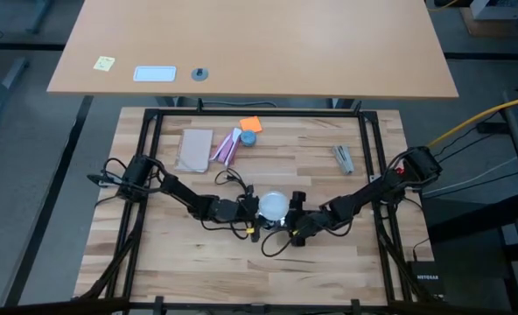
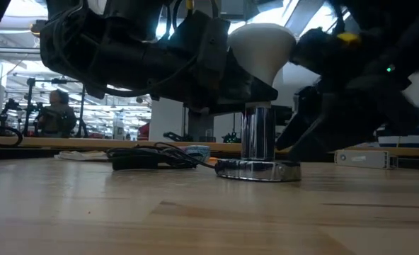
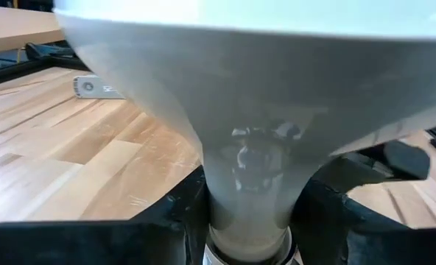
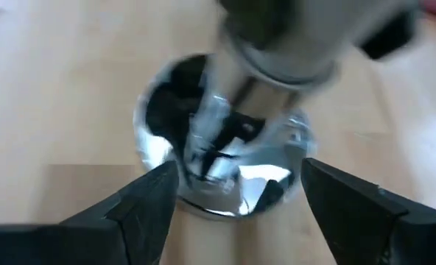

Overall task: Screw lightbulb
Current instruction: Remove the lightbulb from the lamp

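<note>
The left hand (image 1: 255,208) is clamping the narrow neck of the lightbulb (image 2: 261,44), which is standing upright in the silvery socket (image 2: 257,168) on the bench (image 2: 195,212). The right hand (image 4: 236,193) is spreading its fingers wide around the socket's base.

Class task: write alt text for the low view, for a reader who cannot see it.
A white lightbulb sits upright in a chrome socket on a wooden table. The left gripper is shut on its narrow neck, and the right gripper waits open beside the socket. A dark cord trails off from the base.
</note>
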`<action>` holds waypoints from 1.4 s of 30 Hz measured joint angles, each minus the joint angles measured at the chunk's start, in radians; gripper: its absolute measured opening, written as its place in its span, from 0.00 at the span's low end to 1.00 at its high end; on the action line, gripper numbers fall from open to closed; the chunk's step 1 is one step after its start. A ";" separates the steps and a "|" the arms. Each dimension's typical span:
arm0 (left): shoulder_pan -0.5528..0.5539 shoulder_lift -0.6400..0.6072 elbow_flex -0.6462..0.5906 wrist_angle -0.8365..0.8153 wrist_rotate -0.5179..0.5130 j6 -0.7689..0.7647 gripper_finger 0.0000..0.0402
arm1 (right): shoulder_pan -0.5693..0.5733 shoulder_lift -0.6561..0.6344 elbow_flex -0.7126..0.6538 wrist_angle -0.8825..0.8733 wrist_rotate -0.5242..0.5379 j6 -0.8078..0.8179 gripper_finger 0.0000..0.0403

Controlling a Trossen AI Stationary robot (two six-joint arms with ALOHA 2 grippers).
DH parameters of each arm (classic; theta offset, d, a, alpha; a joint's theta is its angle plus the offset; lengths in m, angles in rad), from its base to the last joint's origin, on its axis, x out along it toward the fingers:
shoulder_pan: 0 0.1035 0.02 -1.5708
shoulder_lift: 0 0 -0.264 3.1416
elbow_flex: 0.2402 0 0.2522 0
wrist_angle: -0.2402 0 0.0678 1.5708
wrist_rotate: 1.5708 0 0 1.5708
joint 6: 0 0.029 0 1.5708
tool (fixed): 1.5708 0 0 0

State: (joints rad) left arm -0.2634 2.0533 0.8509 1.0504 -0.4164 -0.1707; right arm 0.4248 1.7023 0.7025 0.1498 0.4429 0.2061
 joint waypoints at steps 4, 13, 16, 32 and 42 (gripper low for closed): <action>0.002 0.000 0.000 0.003 0.001 -0.012 0.35 | 0.001 0.000 -0.001 0.075 -0.015 -0.016 0.67; 0.002 -0.002 0.000 0.000 -0.001 -0.016 0.35 | 0.001 0.002 -0.002 0.077 0.023 -0.008 0.55; 0.002 -0.002 0.000 0.001 -0.001 -0.013 0.36 | 0.010 -0.020 -0.002 0.055 0.039 -0.008 0.53; 0.002 -0.002 0.000 -0.014 0.005 -0.021 0.36 | 0.278 -0.581 -0.070 -0.513 0.434 0.157 0.47; 0.002 -0.002 0.000 -0.013 0.002 -0.042 0.36 | 0.311 -0.265 -0.451 0.546 0.643 0.301 0.47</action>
State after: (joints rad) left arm -0.2619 2.0514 0.8513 1.0379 -0.4141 -0.2122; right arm 0.7360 1.4374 0.2515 0.6963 1.0857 0.5071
